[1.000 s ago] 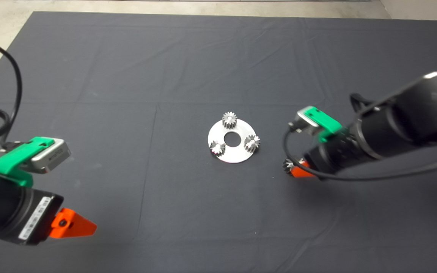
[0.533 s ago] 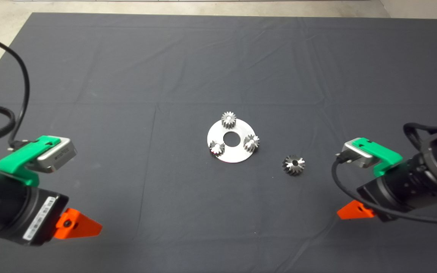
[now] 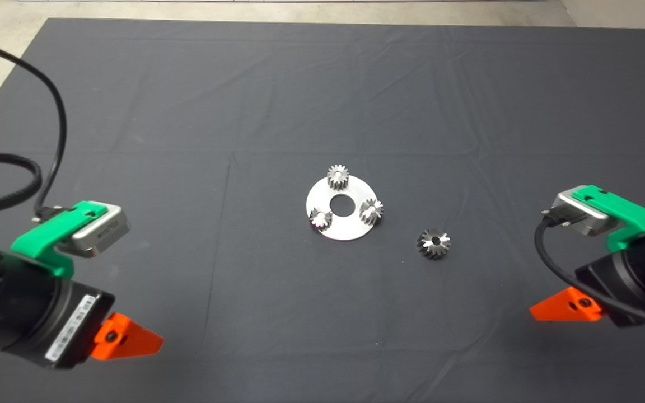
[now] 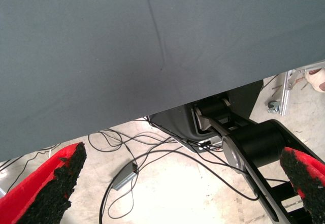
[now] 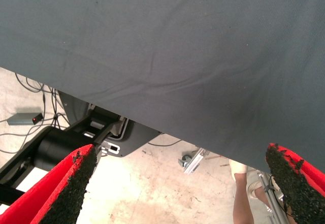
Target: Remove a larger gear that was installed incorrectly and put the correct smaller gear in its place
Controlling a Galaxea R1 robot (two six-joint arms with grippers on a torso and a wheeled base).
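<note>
The larger gear (image 3: 433, 244) lies flat on the dark mat (image 3: 277, 101) of the worktop, just off the round metal plate (image 3: 350, 230) at about its 4 o'clock, touching neither the plate nor a pincer. The plate carries three small gears around its centre hole: one at 12 o'clock (image 3: 337, 177), one at 8 o'clock (image 3: 320, 218), and one at 4 o'clock (image 3: 371, 211), which is probably the smaller gear of the task, though from above the three look alike.

By the look of it the swap is done, with the wrong gear off and all three seats filled, so the step in hand reads as pulling back to rest. Nothing more seems called for beyond parking the arms clear of the plate without brushing the loose gear.

The left pincer (image 4: 177, 188) waits at the mat's 8 o'clock corner, the right pincer (image 5: 183, 188) at its 4 o'clock corner. Both wrist views show the fingers spread wide with nothing between them, looking over the mat's edge to the floor, cables and a person's foot (image 5: 238, 170).
</note>
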